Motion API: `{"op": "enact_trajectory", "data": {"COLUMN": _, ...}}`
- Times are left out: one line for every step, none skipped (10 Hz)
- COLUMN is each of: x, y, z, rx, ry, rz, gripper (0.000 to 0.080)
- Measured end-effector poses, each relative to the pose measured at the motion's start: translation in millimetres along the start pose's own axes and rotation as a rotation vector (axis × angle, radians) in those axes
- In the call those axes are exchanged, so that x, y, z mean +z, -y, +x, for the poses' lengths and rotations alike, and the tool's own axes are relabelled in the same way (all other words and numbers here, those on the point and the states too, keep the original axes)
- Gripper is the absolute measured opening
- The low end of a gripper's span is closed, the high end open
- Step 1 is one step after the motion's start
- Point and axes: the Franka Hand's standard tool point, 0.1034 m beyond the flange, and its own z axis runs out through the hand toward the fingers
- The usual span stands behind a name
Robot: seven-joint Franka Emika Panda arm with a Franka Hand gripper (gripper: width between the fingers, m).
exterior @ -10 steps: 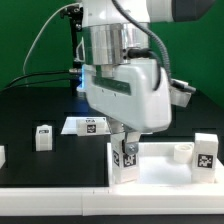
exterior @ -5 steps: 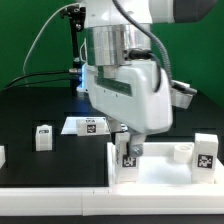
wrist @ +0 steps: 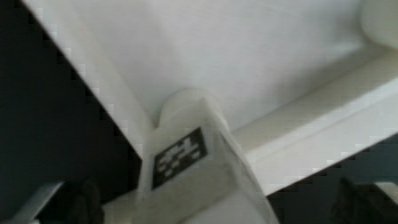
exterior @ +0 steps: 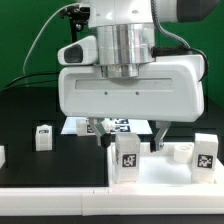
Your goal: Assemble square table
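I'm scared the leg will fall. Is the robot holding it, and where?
Nothing is held. The gripper is open, one finger each side of the leg, not touching it. The leg stands on a corner of the table top.

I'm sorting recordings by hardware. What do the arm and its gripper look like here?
The arm is glossy white, with a silver-grey cylinder at its wrist. The gripper has a wide, boxy white body with rounded corners and short dark fingers beneath. Thin black cables loop behind the arm. No markings are legible.
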Motion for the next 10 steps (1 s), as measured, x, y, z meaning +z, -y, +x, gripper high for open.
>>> {"op": "enact_trajectory", "data": {"x": -2.4, "y": -1.0, "z": 5.7, "rx": -0.268, "ry": -0.023, "rz": -0.017, "gripper": 0.0649}}
{"op": "enact_trajectory", "data": {"x": -2.8, "y": 0.2, "z": 6.7, "rx": -0.417, "ry": -0.026, "rz": -0.02, "gripper": 0.0649}}
{"op": "enact_trajectory", "data": {"x": -2.4, "y": -0.8, "z": 6.5, "rx": -0.414, "ry": -0.025, "rz": -0.021, "gripper": 0.0649}}
{"op": "enact_trajectory", "data": {"x": -2.3, "y": -0.9, "z": 6.5, "rx": -0.374, "ry": -0.025, "rz": -0.02, "gripper": 0.0649}}
{"op": "enact_trajectory", "data": {"x": -2.2, "y": -1.1, "z": 6.5, "rx": -0.376, "ry": -0.025, "rz": -0.02, "gripper": 0.0542}}
{"op": "enact_trajectory", "data": {"x": -2.1, "y": -0.9, "z": 6.4, "rx": -0.323, "ry": -0.025, "rz": -0.019, "gripper": 0.0542}}
{"op": "enact_trajectory", "data": {"x": -1.9, "y": -0.9, "z": 6.3, "rx": -0.258, "ry": -0.025, "rz": -0.018, "gripper": 0.0363}}
{"op": "enact_trajectory", "data": {"x": -1.9, "y": -1.7, "z": 6.6, "rx": -0.187, "ry": -0.026, "rz": -0.018, "gripper": 0.0363}}
{"op": "enact_trajectory", "data": {"x": -2.0, "y": -2.1, "z": 6.8, "rx": -0.063, "ry": -0.029, "rz": -0.02, "gripper": 0.0284}}
{"op": "enact_trajectory", "data": {"x": -1.8, "y": -2.6, "z": 7.0, "rx": 0.061, "ry": -0.034, "rz": -0.028, "gripper": 0.0284}}
